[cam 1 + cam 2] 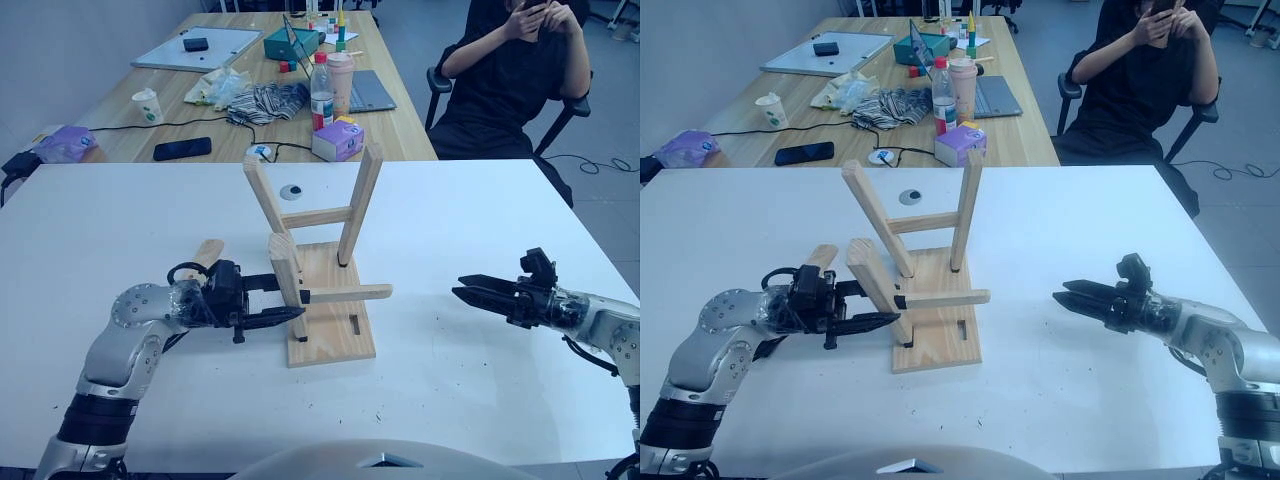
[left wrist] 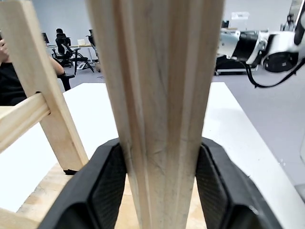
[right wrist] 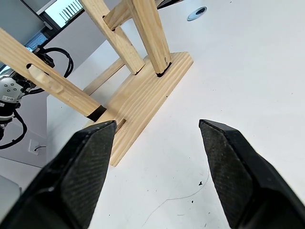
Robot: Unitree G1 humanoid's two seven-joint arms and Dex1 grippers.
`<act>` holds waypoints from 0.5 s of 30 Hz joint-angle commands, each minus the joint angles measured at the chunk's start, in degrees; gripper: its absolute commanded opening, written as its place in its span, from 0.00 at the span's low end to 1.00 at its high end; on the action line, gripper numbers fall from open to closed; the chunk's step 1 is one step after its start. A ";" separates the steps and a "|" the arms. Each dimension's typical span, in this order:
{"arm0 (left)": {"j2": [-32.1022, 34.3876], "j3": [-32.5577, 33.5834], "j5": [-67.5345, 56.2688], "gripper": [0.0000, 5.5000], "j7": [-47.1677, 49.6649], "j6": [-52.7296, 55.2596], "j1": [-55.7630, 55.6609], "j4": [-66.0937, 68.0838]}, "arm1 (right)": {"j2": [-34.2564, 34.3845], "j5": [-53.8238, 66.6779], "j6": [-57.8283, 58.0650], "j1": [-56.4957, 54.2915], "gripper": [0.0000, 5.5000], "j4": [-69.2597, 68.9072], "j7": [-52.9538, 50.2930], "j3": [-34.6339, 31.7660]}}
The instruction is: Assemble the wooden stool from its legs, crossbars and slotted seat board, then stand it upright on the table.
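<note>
The slotted seat board [image 1: 335, 325] lies flat on the white surface [image 1: 480, 380], a little left of the middle. Two legs stand in its far end. The left leg [image 1: 265, 195] leans out to the left and the right leg [image 1: 360, 205] leans slightly to the right. A crossbar [image 1: 315, 216] joins them about halfway up.

A third leg [image 1: 285, 270] rises tilted from the near left corner of the board, its top leaning away to the far left. Whether its foot is seated in a slot cannot be told. A second crossbar [image 1: 345, 294] sticks out from this leg to the right, level above the board, and its free end touches nothing. One open slot [image 1: 355, 324] shows in the board below it.

The left gripper [image 1: 288, 303] comes in from the left with its jaws closed on the third leg low down, one pad pressed flat against each side. A loose wooden piece [image 1: 208, 252] lies on the surface just behind that arm, left of the board.

The right gripper [image 1: 460, 287] hangs low over the surface well to the right of the board and points toward it. Its jaws are spread apart and hold nothing.

A small round disc [image 1: 291, 190] sits in the surface beyond the stool parts.
</note>
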 commanded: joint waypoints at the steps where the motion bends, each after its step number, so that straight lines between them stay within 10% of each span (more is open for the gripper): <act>1: 2.43 -1.72 4.34 0.37 0.07 0.16 1.25 1.93 | 0.77 -0.30 -0.26 0.45 0.58 -0.98 -0.62 -0.57; 15: 4.71 -6.91 9.29 0.37 -1.04 -7.61 9.99 13.42 | 0.76 -0.72 -0.67 0.81 0.58 -1.26 -0.78 -0.13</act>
